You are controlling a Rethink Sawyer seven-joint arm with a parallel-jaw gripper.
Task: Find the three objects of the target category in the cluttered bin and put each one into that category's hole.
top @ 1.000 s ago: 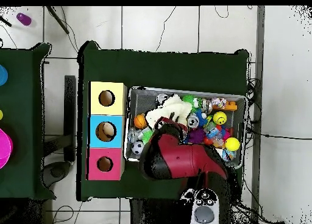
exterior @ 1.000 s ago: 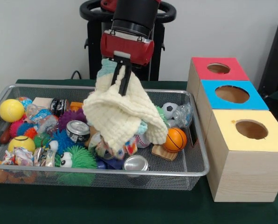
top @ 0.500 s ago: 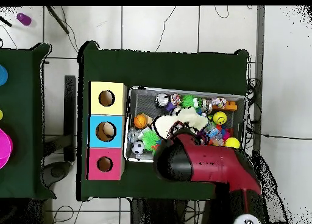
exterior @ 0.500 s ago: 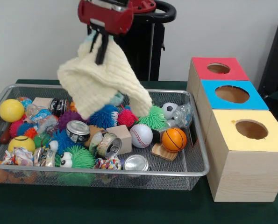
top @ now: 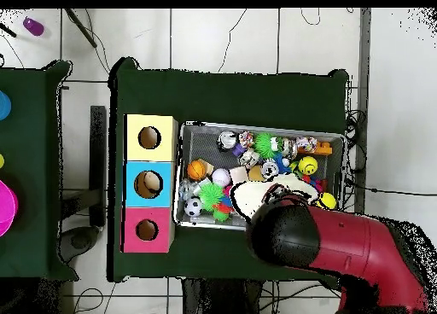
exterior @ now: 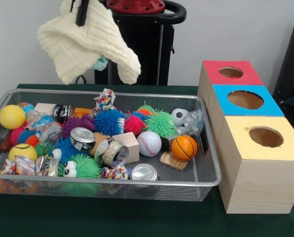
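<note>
My gripper shows only its dark fingertips at the top edge of the front view. It is shut on the cream knitted cloth, which hangs high above the left half of the wire mesh bin. In the overhead view the red arm covers the gripper, and the cloth peeks out beside it over the bin. No plush animal shows among the clutter. The red-surround hole is at the far end of the wooden box and also shows in the overhead view.
The bin holds spiky balls, cans, a baseball, a basketball, a yellow ball and a wooden block. The blue-surround hole and yellow-surround hole lie nearer the camera.
My gripper has risen and moved to the picture's left with the cloth, lifting it clear of the bin. The spiky balls, block and baseball it covered now show.
</note>
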